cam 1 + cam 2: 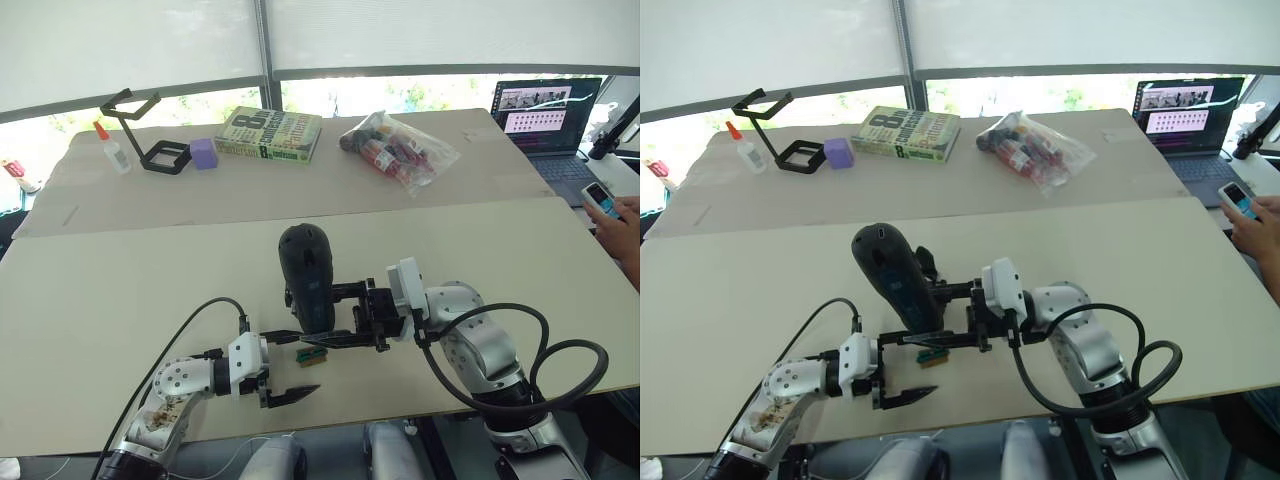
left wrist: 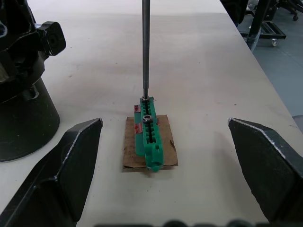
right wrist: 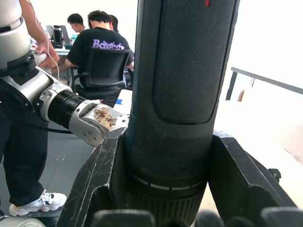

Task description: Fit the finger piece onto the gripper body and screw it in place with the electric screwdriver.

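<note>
Spreading across most of the scene is the pale desk (image 1: 120,300), with a second tabletop (image 1: 300,180) butted against its far edge. On that far surface a green book (image 1: 270,134) lies mid-way along, a clear bag of small items (image 1: 400,150) sits to its right, and a purple block (image 1: 203,153), a black wire stand (image 1: 150,130) and a glue bottle (image 1: 112,148) stand toward the left end. A laptop (image 1: 548,118) at the far right corner stands open, and a person's hand (image 1: 625,225) holding a phone is only partly in view.

Near the desk's front edge, the right gripper (image 1: 345,318) is clamped around the electric screwdriver (image 1: 308,275), held upright; its thin bit (image 2: 146,47) comes down onto a small green block (image 2: 150,137) resting on a scrap of cardboard (image 2: 132,156). The left gripper (image 1: 285,368) sits just beside this block with its fingers (image 2: 71,161) spread wide on either side, touching nothing.

A dark rounded object (image 2: 23,94) beside the block is cropped and hard to identify.
</note>
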Robot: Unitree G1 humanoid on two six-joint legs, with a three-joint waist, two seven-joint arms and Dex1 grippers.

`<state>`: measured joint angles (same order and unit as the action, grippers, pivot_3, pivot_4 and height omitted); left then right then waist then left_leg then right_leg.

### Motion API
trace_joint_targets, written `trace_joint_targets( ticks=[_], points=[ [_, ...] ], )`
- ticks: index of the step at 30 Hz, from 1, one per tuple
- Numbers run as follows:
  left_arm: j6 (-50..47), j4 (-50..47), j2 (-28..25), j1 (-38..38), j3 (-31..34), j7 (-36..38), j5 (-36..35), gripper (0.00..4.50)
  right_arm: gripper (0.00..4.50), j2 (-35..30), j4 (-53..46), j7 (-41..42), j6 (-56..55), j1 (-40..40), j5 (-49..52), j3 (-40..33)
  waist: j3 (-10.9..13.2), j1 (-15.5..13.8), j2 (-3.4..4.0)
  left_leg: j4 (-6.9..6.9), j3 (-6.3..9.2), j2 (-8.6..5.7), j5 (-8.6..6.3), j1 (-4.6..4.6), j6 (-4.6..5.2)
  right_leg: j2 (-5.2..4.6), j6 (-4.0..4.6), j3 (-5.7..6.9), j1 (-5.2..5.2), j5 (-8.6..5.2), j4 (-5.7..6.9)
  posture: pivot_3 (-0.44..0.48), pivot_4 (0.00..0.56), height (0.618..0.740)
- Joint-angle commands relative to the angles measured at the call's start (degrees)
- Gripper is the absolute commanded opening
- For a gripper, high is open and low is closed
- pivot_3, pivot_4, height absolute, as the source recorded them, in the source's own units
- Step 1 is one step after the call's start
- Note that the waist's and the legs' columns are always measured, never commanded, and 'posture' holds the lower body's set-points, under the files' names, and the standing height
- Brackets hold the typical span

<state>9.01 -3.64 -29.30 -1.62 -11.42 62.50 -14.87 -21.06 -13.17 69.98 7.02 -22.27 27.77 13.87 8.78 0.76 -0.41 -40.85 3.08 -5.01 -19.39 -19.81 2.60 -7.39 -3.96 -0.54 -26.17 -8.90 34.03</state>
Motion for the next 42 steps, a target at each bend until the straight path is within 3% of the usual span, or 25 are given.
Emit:
trace_joint_targets(
  ticks=[1, 42],
  points=[
    [-1.01, 0.17, -0.01, -1.05, -1.7, 0.34, 0.34, 4.5, 1.98, 0.05, -2.14, 0.24, -0.33, -1.42, 1.81, -0.96, 0.0, 0.0, 0.0, 0.0, 0.0, 0.0, 0.0, 0.0, 0.0, 0.0, 0.0, 0.0, 0.0, 0.0, 0.0, 0.0, 0.15, 0.74],
    [-2.21, -0.82, -0.19, -1.26, -1.53, 0.36, -0.11, 4.5, 1.98, 0.75, -2.02, 0.56, 0.31, -1.95, 2.54, -0.76, 0.0, 0.0, 0.0, 0.02, 0.0, 0.0, 0.0, -0.01, 0.0, 0.0, 0.0, 0.0, -0.01, 0.0, -0.01, 0.0, 0.15, 0.74]
  ],
)
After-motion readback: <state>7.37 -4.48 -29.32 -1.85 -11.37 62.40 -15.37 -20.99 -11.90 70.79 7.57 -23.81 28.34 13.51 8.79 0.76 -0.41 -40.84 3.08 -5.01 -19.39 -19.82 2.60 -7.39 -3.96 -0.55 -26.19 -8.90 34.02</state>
